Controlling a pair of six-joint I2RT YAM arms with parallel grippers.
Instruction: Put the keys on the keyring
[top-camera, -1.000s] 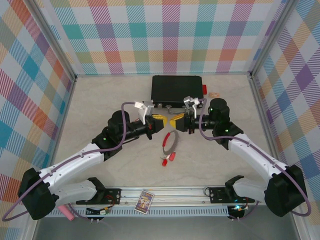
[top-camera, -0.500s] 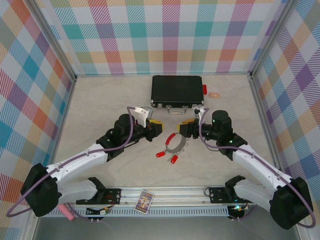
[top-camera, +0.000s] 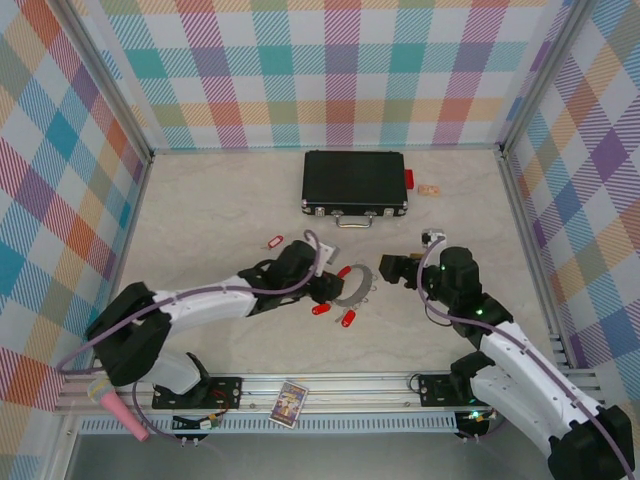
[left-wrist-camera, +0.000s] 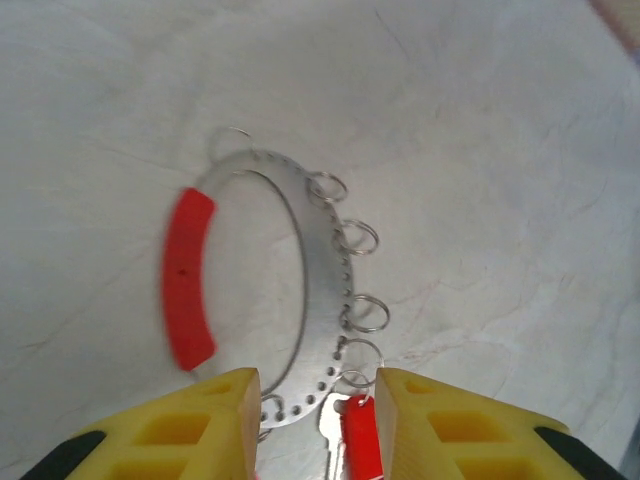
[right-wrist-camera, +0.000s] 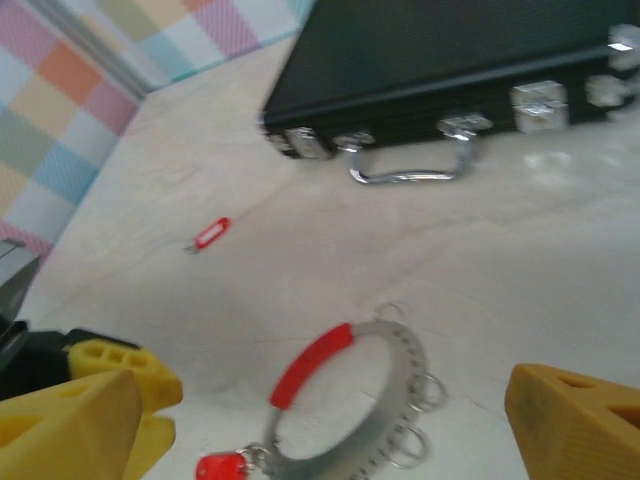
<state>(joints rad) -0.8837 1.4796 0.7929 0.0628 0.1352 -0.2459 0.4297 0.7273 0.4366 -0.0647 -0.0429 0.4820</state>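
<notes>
Bright, even light; blurry wrist views

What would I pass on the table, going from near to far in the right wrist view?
First the keyring, then the loose key, then the case.

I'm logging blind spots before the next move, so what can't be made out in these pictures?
Left wrist: the lowest key is cut by the bottom edge between the fingers of the left pincer; whether it hangs on the keyring is unclear.
Right wrist: blurred; the loose key is too small for detail, another red tag is cut by the bottom edge.
Top external: the tan item beside the black case is too small to name.
</notes>
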